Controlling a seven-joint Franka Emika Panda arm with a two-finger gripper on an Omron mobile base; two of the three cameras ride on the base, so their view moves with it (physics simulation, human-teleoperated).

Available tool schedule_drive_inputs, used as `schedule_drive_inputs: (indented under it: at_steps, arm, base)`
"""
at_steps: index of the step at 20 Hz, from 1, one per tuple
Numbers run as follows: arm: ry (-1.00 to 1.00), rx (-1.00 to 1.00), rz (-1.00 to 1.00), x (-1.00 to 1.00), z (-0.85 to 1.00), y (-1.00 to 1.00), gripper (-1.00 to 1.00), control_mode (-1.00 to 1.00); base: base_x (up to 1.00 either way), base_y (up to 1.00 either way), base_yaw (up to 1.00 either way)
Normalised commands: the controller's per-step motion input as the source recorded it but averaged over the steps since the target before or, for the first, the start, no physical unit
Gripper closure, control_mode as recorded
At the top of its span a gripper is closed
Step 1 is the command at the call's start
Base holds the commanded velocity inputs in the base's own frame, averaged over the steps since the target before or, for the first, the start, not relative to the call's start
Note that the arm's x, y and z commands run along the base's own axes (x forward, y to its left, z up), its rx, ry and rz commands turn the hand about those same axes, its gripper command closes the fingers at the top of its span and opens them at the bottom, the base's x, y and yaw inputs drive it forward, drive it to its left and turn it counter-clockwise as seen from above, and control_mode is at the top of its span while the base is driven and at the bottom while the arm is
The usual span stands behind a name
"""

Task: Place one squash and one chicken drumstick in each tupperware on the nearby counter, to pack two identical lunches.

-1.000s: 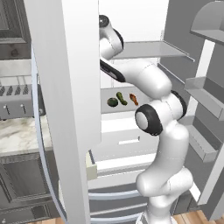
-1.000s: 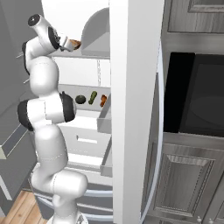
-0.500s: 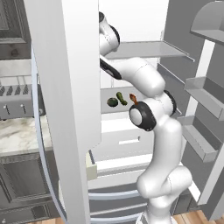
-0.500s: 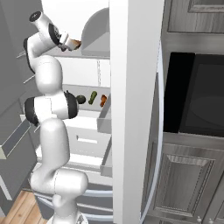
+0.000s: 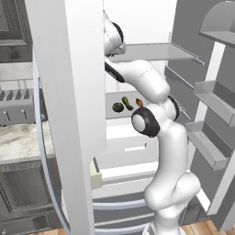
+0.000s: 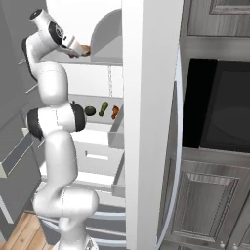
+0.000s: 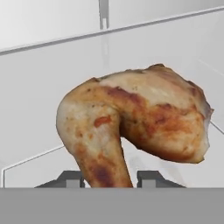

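A plump golden-brown chicken drumstick [image 7: 140, 113] lies on the fridge's upper shelf [image 6: 105, 62]. Its narrow leg end reaches down between my fingertips [image 7: 70, 177], and my gripper [image 7: 109, 177] is open around that end. From the right base, the gripper [image 6: 82, 49] reaches in over the shelf with the drumstick [image 6: 88, 48] at its tip. On the shelf below sit a round dark green squash [image 5: 118, 107], a slim squash [image 5: 126, 103] and an orange-brown drumstick [image 5: 139, 103]. The marble counter [image 5: 18, 142] is on the left. The tupperware is out of view.
The open fridge door [image 5: 69, 92] stands tall just left of the arm and hides the hand in the left base view. A grey toaster [image 5: 18, 108] sits on the counter. Door shelves [image 5: 211, 101] jut out on the right. A black microwave [image 6: 219, 112] is built in beyond the fridge.
The jaws are still open around the drumstick's leg end. The arm's elbow has shifted slightly while the hand stayed at the upper shelf.
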Motion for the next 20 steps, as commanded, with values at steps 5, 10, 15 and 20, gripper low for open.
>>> schedule_drive_inputs:
  at_steps: [5, 10, 15, 20]
  arm:
    - [-0.21, 0.0, 0.0, -0.32, -0.92, 0.0, 1.0, -1.0]
    - [-0.39, 0.0, 0.07, 0.21, -1.0, -0.13, 1.0, -1.0]
    - [-0.39, 0.0, 0.12, 0.55, -0.89, -0.23, 1.0, -1.0]
    - [-0.22, 0.0, 0.13, 0.67, -0.62, -0.46, 1.0, -1.0]
  base:
    - [0.0, 0.0, 0.0]
    - [0.0, 0.0, 0.0]
    - [0.0, 0.0, 0.0]
    - [0.0, 0.0, 0.0]
